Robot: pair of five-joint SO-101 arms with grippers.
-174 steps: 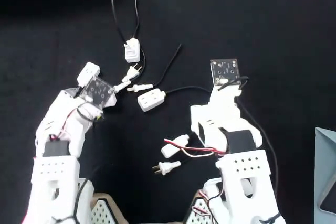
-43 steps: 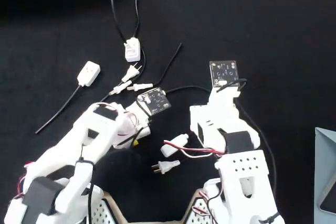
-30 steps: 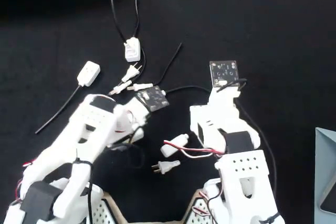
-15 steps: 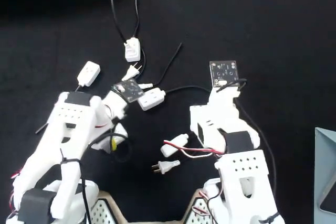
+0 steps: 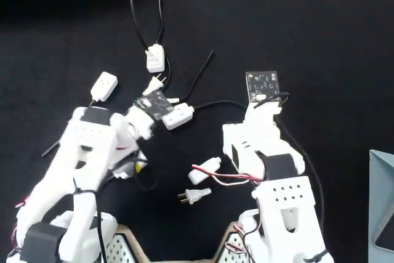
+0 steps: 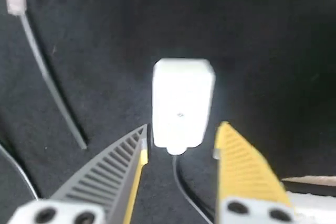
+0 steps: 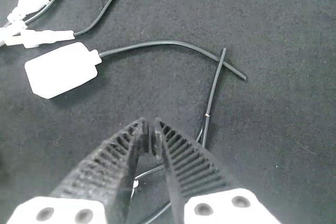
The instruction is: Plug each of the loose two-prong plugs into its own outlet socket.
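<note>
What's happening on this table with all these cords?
Two robot arms are meant to join loose plugs to sockets. The left tool hangs open right at a white outlet socket, not gripping it. The right tool is shut, holding nothing, above a black cable. A two-prong plug lies unplugged near the arms' bases.

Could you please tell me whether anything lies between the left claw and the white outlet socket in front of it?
Nothing visible does. The outlet socket lies on the black cloth straight ahead of the open left claw, its near end apparently between the fingertips. Only its own cord trails back under the claw.
</note>
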